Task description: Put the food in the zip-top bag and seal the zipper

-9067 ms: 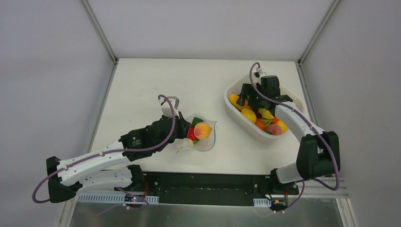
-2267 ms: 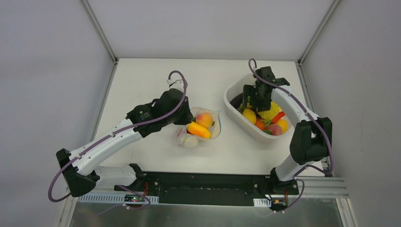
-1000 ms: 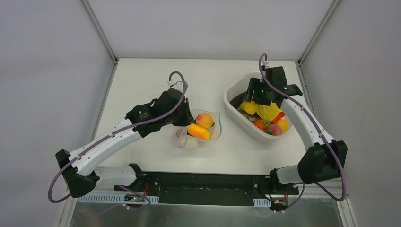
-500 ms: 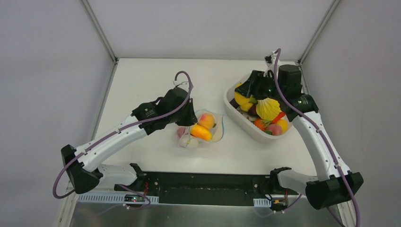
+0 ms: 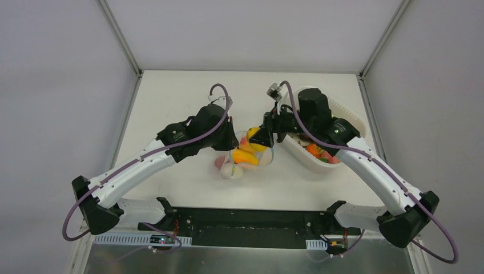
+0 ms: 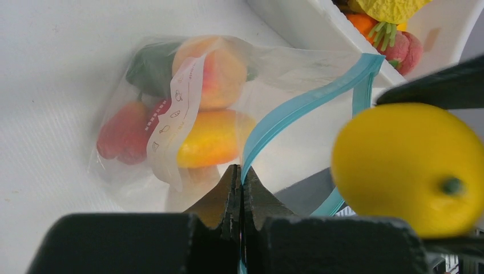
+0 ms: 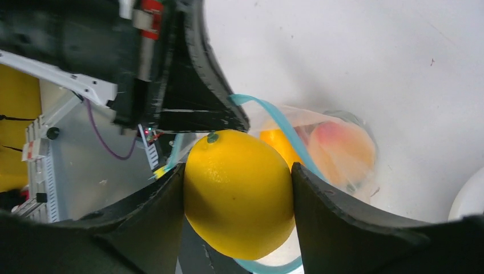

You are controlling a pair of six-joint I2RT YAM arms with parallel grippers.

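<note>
Lemon [image 6: 408, 168] at the mouth of the bag [image 6: 297, 63]: my right gripper [image 7: 237, 200] pinches the yellow fruit between its two fingers and holds it just over the opening, near the middle of the table [image 5: 171, 97]. My left gripper [image 6: 241, 182], fingers pressed together on the teal zipper [image 6: 302, 108], lifts that edge so the mouth gapes toward the lemon. Already inside lie a peach [image 6: 217, 68], an orange fruit [image 6: 211, 140], a red pepper [image 6: 122, 134] and something dark green. More toy food [image 6: 399, 48] waits in the white tub [image 5: 348, 114] to the right. I judge the lemon must drop past the raised strip before release, and the zipper is not yet sealed.
</note>
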